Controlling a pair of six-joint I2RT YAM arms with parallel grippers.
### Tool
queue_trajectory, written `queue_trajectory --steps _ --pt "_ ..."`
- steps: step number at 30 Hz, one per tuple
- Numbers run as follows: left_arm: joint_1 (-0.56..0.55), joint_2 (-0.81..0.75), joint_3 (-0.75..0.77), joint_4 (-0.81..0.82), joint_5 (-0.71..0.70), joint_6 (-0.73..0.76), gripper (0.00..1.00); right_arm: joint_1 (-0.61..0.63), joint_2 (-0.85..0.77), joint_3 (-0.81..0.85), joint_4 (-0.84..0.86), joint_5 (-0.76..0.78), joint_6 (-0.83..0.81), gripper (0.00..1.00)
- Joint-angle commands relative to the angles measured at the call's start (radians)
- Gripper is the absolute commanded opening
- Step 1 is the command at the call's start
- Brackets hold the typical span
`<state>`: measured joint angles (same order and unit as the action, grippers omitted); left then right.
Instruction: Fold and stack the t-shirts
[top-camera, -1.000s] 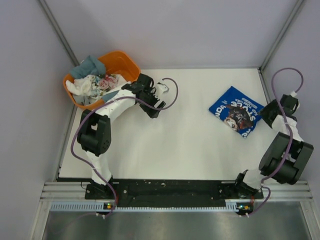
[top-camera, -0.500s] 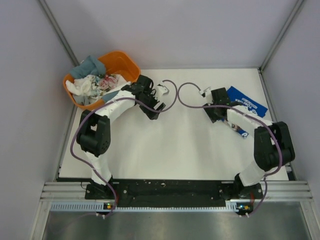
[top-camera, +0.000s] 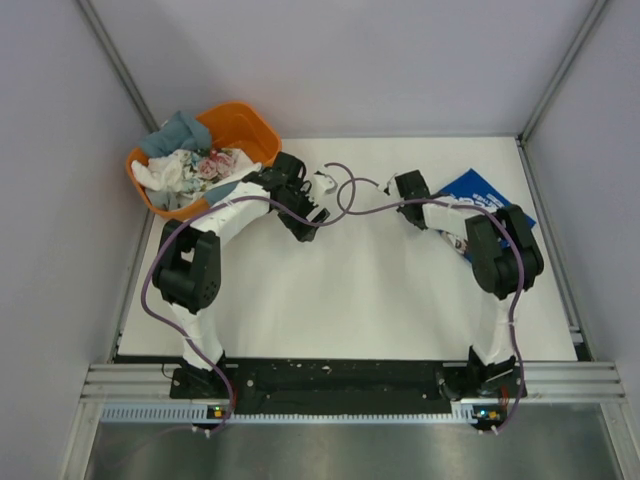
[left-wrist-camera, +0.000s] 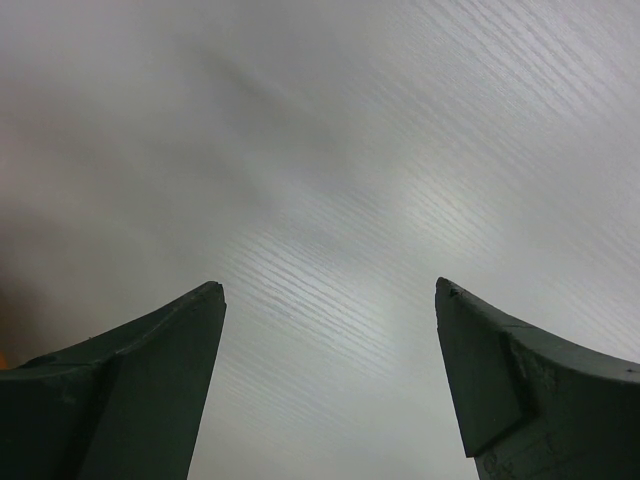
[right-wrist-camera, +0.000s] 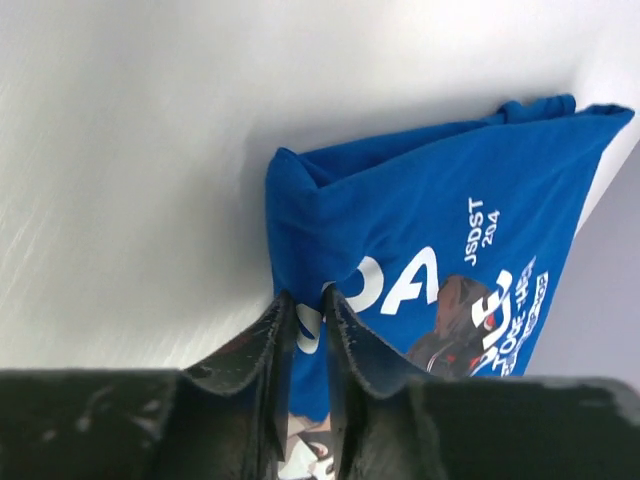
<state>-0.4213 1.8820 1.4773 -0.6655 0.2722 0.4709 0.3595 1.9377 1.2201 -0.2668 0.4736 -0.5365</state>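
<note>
Table (top-camera: 380, 290) white, walls (top-camera: 350, 60) grey; left pincer (left-wrist-camera: 330, 284) gapes, right pincer (right-wrist-camera: 303, 293) pinches blue t-shirt (right-wrist-camera: 430, 230)

Soft matt blue cloth shirt (right-wrist-camera: 400, 230); smooth orange plastic tub (top-camera: 246, 121); faintly grained matt white table (left-wrist-camera: 330, 150)

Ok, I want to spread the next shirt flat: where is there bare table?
The wide stretch of table between both arms, toward the bases, is bare. The far half is crowded: orange tub at left, left pincer and right pincer with their cables in the middle, blue t-shirt at right.
</note>
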Motion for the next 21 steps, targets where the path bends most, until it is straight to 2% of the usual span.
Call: queue_trajectory --steps 1,12,16,21 --pt "0.006 -0.035 0.0 0.024 0.009 0.012 0.89 0.01 0.064 0.042 0.109 0.036 -0.094 0.13" --pt "0.013 -0.029 0.0 0.021 -0.001 0.015 0.89 0.004 0.213 0.124 0.34 0.022 -0.411 0.03" --pt "0.016 -0.026 0.003 0.018 -0.007 0.017 0.89 -0.024 0.253 0.194 0.345 0.019 -0.433 0.0" --pt "0.019 -0.023 0.001 0.02 -0.011 0.018 0.89 -0.044 0.231 0.17 0.376 -0.065 -0.549 0.0"
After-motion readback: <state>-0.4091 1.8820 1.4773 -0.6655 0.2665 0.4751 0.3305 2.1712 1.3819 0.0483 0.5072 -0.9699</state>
